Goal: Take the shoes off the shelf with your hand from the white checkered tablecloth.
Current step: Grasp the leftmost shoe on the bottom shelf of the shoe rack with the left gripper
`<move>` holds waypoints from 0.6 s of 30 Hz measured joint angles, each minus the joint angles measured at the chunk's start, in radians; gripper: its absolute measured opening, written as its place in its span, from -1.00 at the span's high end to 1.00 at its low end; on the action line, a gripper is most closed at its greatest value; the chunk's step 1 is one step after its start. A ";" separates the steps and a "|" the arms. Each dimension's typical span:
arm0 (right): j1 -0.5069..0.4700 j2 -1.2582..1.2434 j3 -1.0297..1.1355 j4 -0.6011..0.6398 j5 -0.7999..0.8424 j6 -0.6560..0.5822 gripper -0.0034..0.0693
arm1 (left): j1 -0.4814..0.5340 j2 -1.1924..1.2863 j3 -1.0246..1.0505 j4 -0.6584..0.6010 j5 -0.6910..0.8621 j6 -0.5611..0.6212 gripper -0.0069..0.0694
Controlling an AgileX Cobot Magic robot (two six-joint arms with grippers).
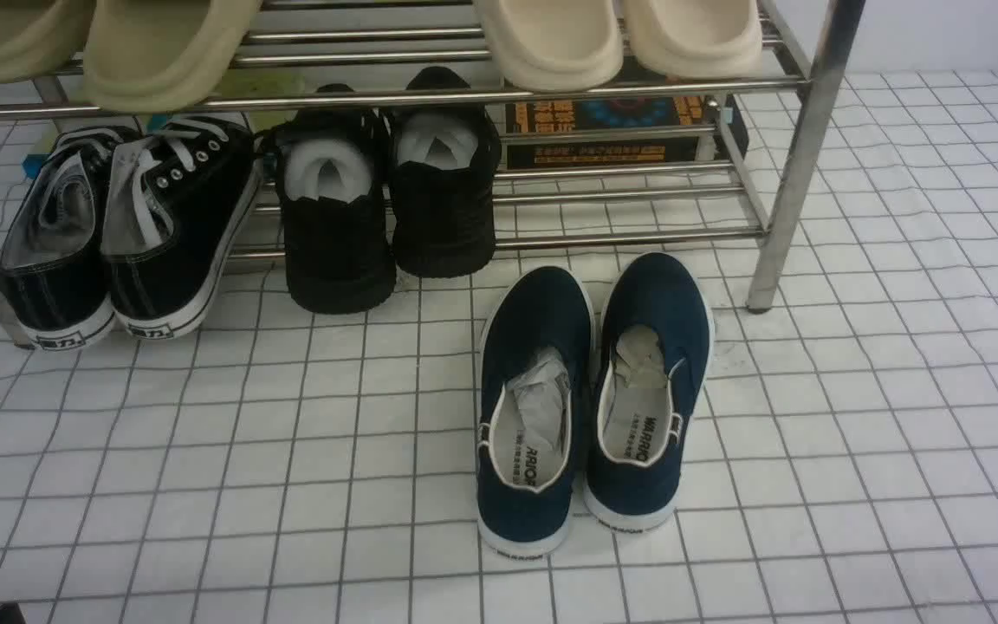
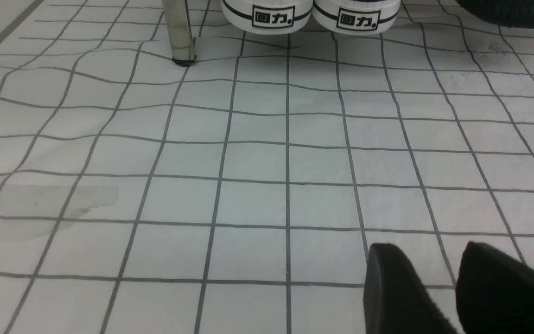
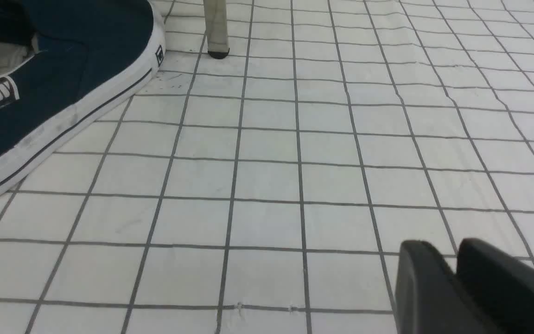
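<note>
The black canvas sneakers [image 1: 178,199] are on the lower tier of the chrome shoe rack [image 1: 629,238], at its left end, heels toward me and jutting past the front bar, white laces and metal eyelets showing. Black knit shoes [image 1: 334,225] sit just beside them, to the right, heels also over the front bar. Navy slip-ons [image 1: 534,347] stand side by side on the white checkered tablecloth [image 1: 334,485], in front of the rack's right half, toes toward it, paper stuffed inside. Green clogs [image 1: 161,52] on the upper tier at left, cream clogs [image 1: 551,39] at right. Dark printed box [image 1: 586,130] visible behind the lower bars, near the right legs. My left gripper [image 2: 415,273] is over the cloth, fingers a little apart, nothing between them; in the front view only its tips show, at the bottom left corner. My right gripper [image 3: 438,260] is slightly open, fingertips a little apart, nothing held, cloth behind it; a navy slip-on shows in that wrist view, apart from the fingers. Cloth is slightly wrinkled near the rack's legs.
</note>
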 joint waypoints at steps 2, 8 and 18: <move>0.000 0.000 0.000 0.000 0.000 0.000 0.55 | 0.000 0.000 0.000 0.000 0.000 0.000 0.19; 0.000 0.000 0.000 0.000 0.000 0.000 0.53 | 0.000 0.000 0.000 0.000 0.000 0.000 0.19; 0.000 0.000 0.000 0.000 0.000 0.000 0.49 | 0.000 0.000 0.000 0.000 0.000 0.000 0.19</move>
